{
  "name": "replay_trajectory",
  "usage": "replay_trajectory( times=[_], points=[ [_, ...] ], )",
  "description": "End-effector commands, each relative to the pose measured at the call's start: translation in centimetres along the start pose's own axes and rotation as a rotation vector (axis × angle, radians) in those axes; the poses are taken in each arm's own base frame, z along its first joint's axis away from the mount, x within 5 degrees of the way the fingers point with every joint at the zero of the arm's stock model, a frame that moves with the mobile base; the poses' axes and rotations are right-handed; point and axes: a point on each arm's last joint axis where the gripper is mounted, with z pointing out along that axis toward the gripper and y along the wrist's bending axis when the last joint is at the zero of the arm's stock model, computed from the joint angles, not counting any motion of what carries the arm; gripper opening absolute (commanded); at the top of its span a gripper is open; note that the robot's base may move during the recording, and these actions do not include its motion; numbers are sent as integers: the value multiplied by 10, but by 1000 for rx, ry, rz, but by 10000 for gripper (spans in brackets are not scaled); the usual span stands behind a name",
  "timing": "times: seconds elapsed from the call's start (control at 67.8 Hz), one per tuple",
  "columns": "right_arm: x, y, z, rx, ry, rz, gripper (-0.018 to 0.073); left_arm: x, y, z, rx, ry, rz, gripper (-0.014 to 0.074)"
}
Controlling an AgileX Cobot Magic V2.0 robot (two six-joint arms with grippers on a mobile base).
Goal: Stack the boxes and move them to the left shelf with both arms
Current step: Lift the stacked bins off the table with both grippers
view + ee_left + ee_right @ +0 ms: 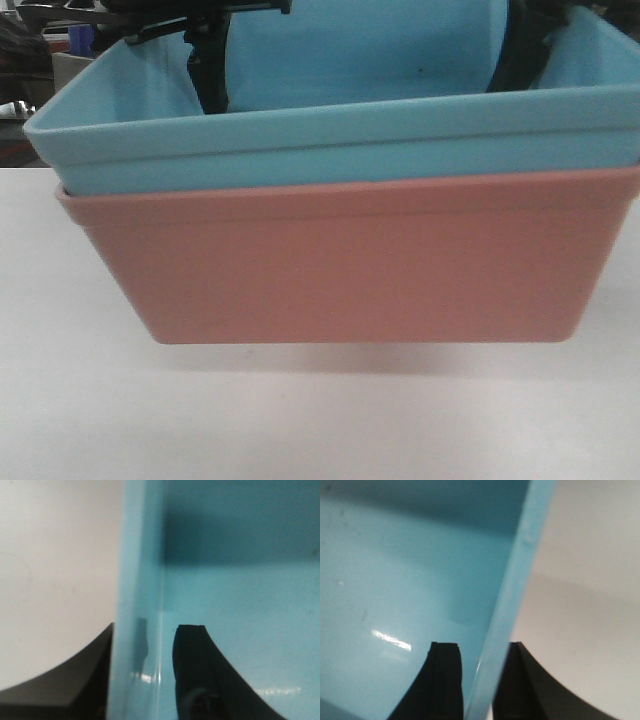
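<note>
Plastic, seemingly smooth: rimmed blue tub (330, 140) nested inside tapered pink tub (350, 260).

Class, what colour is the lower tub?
The lower tub is salmon-pink, best seen in the front-facing view.

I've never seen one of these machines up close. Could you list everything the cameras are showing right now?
blue tub: one, sky-blue, nested inside the pink tub.
pink tub: one, salmon-pink, under the blue tub, over the table.
table: one, white, beneath both tubs.
clutter: dark, far left behind the table, too blurred to name.
left pincer: one, black, a finger on each side of the blue tub's wall.
right pincer: one, black, astride the opposite wall the same way.
</note>
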Motion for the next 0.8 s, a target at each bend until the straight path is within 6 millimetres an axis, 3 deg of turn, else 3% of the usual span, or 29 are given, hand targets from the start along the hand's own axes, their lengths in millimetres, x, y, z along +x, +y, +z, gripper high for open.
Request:
replay_trajectory(
  times=[0.0, 0.295, 0.782],
  points=[
    [-8, -8, -34, 37, -214, -75, 55, -6, -4, -56, 103, -188, 86, -3],
    [27, -6, -71, -6, -278, -51, 56, 19, 1, -93, 179, -250, 63, -3],
    [32, 26, -75, -118, -328, 13, 56, 20, -11, -93, 246, -283, 17, -3]
  ],
)
